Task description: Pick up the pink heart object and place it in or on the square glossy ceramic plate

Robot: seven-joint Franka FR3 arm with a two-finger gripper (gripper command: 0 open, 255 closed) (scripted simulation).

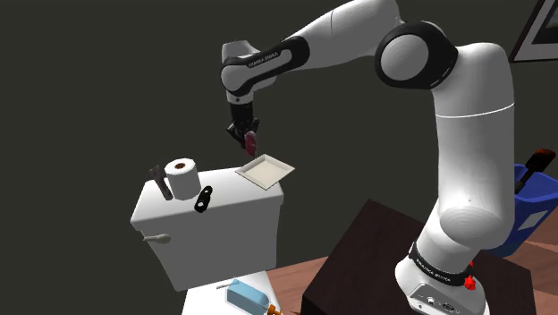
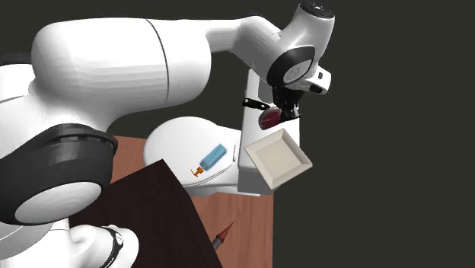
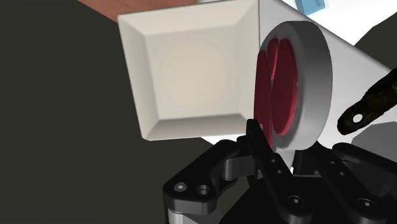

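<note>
My black gripper [image 1: 247, 134] is shut on the heart object [image 1: 251, 141], a dark pink piece with a grey rim [image 3: 313, 76]. It hangs in the air just above and beyond the far corner of the square cream plate [image 1: 266, 169] without touching it. The plate lies on top of a white toilet tank [image 1: 210, 228]. In the second exterior view the heart object [image 2: 270, 118] sits in the gripper [image 2: 283, 114] just above the plate [image 2: 280, 158]. In the wrist view the gripper [image 3: 283, 145] clasps the heart object [image 3: 280, 89] right beside the plate [image 3: 191, 70].
A toilet paper roll [image 1: 183, 176] and a black tool [image 1: 204, 199] share the tank top with the plate. A blue bottle [image 1: 248, 297] lies on the toilet lid below. A dark wooden stand [image 1: 358, 259] and a blue bin [image 1: 535, 206] are at the shoulder view's right.
</note>
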